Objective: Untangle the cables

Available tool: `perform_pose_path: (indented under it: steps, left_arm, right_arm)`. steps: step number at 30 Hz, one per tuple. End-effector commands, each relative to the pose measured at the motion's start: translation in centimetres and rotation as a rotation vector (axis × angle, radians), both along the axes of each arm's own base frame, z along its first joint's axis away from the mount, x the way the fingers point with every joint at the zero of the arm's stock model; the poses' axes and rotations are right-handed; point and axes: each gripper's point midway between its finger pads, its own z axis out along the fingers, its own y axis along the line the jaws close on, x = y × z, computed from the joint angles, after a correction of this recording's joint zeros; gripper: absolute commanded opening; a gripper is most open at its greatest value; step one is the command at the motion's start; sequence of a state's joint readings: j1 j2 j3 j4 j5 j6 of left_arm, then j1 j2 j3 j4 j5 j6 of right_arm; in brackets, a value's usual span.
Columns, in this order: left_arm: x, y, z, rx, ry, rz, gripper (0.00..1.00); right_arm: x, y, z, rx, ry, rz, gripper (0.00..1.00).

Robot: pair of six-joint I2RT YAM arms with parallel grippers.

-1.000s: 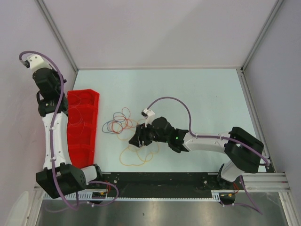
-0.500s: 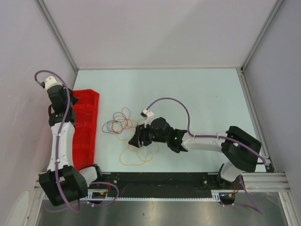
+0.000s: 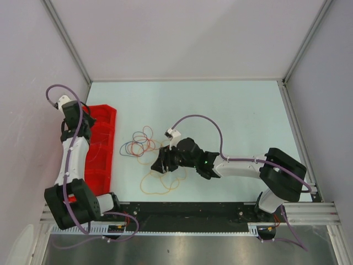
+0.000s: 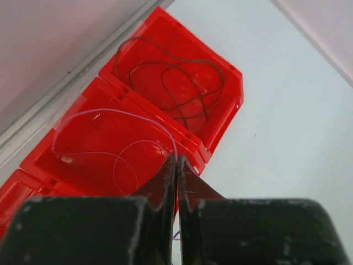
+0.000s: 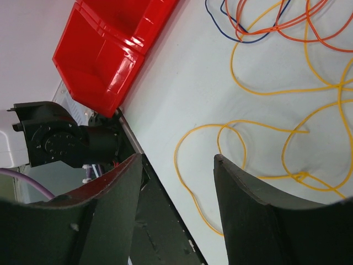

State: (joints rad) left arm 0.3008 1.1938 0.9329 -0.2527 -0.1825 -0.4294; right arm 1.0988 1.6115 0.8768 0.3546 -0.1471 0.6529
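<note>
Your left gripper (image 4: 175,161), fingers pressed together, has swung from the upper left to over the bin (image 3: 108,112), which holds two loose wires. Your right gripper (image 5: 177,160), fingers apart, stays above the cables (image 3: 144,144), still tangled left of centre on the surface (image 3: 237,110); sorting is unfinished.

Top view: looks down over the whole tabletop (image 3: 237,110) from above the near edge. Left wrist view: close over the red bins (image 4: 165,88) at the left edge. Right wrist view: low, facing the near-left corner, sharing those bins.
</note>
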Motion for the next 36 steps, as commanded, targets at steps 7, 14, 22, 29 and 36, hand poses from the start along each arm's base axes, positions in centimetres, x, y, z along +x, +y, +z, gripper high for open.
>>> perform_pose_path:
  steps: [7, 14, 22, 29, 36]
  left_arm:
    - [1.4, 1.3, -3.3, -0.185, 0.047, 0.052, 0.28]
    - [1.3, 0.5, -0.2, -0.172, -0.065, 0.001, 0.94]
    - [-1.8, -1.6, 7.7, -0.014, -0.178, -0.067, 1.00]
    - [-3.7, -9.2, 7.3, 0.030, -0.144, -0.274, 1.00]
    - [-4.1, -16.8, 4.0, 0.021, -0.067, -0.487, 0.95]
  right_arm:
    - [-0.2, -0.5, 0.6, -0.022, -0.034, 0.009, 0.58]
    - [0.1, -1.1, 0.8, -0.039, -0.062, -0.002, 0.58]
    - [3.6, -4.6, 2.2, -0.082, -0.094, -0.083, 0.87]
    - [6.4, -8.6, 0.5, -0.240, -0.119, -0.251, 0.91]
    - [7.2, -12.4, -3.4, -0.407, -0.065, -0.420, 0.90]
